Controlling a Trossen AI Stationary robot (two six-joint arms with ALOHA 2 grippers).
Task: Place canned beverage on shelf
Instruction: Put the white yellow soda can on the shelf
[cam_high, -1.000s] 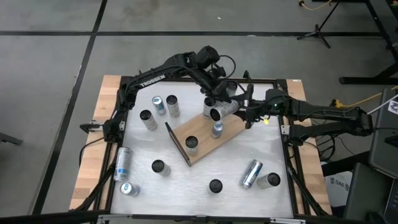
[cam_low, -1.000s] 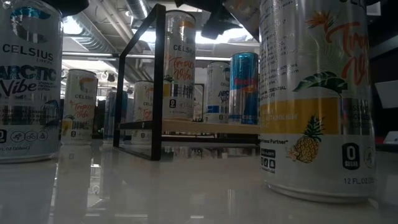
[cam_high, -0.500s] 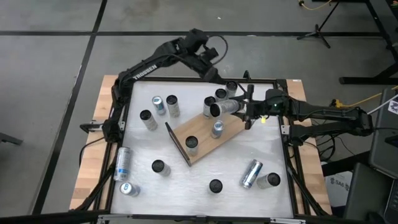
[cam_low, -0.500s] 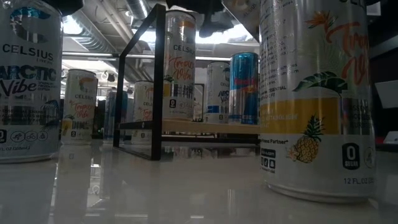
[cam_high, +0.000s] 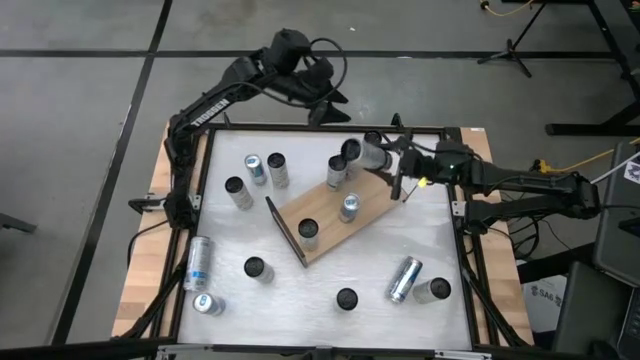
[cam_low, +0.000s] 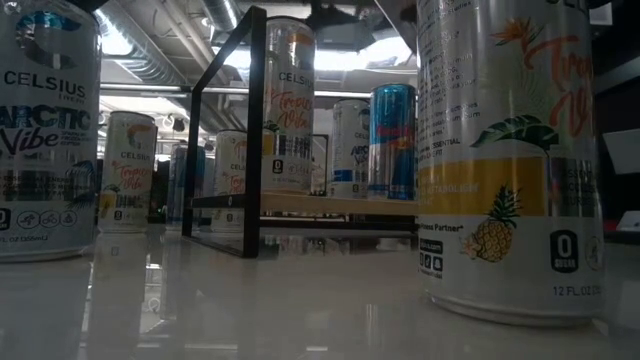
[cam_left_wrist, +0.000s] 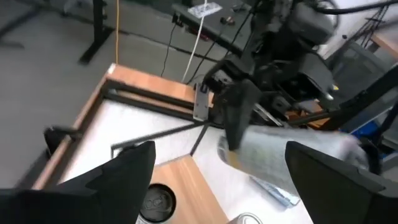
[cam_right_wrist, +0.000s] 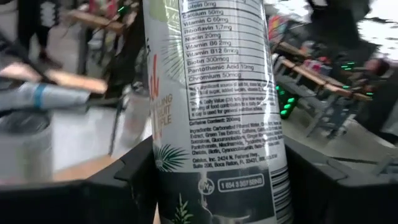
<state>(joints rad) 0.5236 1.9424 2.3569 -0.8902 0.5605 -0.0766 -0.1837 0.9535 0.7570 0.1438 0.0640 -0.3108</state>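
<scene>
Your right gripper (cam_high: 393, 163) has its fingers closed around a can (cam_high: 362, 154), held tipped on its side over the far end of the shelf (cam_high: 335, 217) (the right wrist view shows the label filling the space between both fingers). Swing the can upright before you lower it, and do not let go while it leans. Four cans already stand on the board: two at the far edge (cam_high: 336, 170) beside and under your load, a blue one (cam_high: 349, 207) in the middle, and one (cam_high: 308, 232) near the dark end panel. Pick the bare wood between the far-edge cans and the blue one, or the open corner nearest your gripper, so you bump none. Set the base flat, then open. Your left gripper (cam_high: 322, 98) hangs wide open and empty beyond the table's far edge; leave it there.
</scene>
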